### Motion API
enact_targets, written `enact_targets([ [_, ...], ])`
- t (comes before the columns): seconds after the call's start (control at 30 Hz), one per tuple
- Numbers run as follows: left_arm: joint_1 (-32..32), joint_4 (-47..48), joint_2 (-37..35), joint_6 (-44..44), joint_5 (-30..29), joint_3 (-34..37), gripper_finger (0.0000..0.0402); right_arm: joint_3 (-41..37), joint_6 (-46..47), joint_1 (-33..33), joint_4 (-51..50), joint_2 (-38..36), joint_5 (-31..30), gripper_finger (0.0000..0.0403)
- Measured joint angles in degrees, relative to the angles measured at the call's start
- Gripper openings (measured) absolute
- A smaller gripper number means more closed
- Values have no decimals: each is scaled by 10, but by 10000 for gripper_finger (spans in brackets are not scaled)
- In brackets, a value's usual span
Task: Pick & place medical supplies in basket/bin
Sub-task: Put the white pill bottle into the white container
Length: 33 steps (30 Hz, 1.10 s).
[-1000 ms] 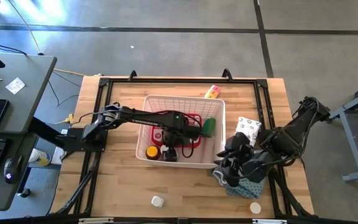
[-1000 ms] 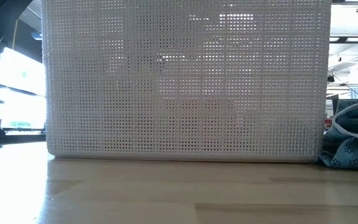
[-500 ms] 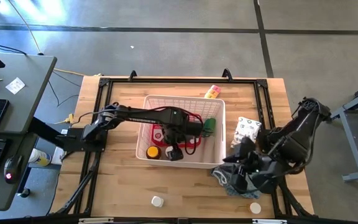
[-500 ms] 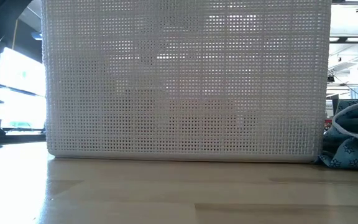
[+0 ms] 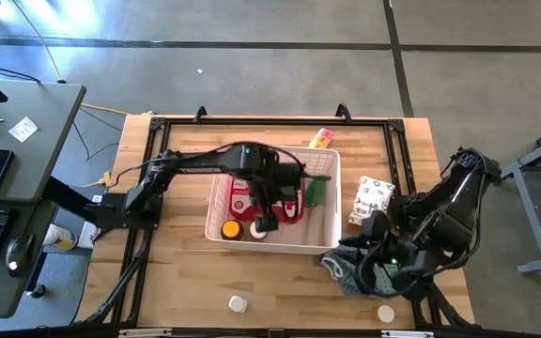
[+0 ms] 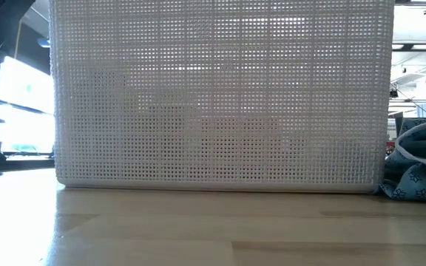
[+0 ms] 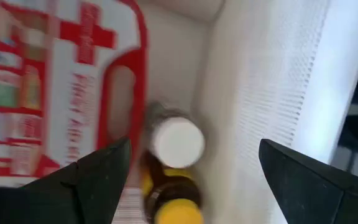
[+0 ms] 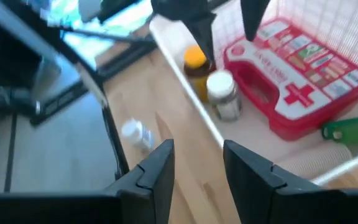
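**White lattice basket holding the supplies, both grippers empty**

White plastic mesh is what we are seeing at the centre of the high view: the basket (image 5: 322,208) is sitting mid-table. Inside it, a red first-aid case (image 5: 252,197) is lying flat, with a green roll (image 5: 315,191) toward the right wall. An amber bottle (image 5: 230,228) and a white-capped bottle (image 5: 257,231) are standing along the lower edge.

We are holding our left gripper (image 5: 267,223) just above those two bottles, fingers spread apart and gripping nothing. Our right gripper (image 5: 372,272) is hovering at the lower right of the frame over a blue patterned cloth (image 5: 346,274), its fingers apart and empty too.

Outside the basket, another white bottle (image 5: 239,303) is lying near the bottom edge, a white-lidded jar (image 5: 385,313) at the lower right, a white printed packet (image 5: 372,196) right of the basket, and a yellow-pink item (image 5: 320,139) behind its top rim.
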<state>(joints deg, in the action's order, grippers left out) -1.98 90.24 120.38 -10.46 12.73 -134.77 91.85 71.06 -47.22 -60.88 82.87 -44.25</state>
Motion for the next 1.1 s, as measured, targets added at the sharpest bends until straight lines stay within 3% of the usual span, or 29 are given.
enact_targets([
  [0.2,28,-19,-36,47,-20,-3,385,0,-42,82,49,0,-14,129],
  [0.53,49,-133,-144,61,-44,-3,385,0,-157,200,227,0,56,129],
  [0.77,50,-214,-205,89,-43,-3,385,0,-156,233,261,-1,43,129],
  [1.1,50,-305,-257,79,-31,-2,385,0,-149,248,339,27,83,129],
])
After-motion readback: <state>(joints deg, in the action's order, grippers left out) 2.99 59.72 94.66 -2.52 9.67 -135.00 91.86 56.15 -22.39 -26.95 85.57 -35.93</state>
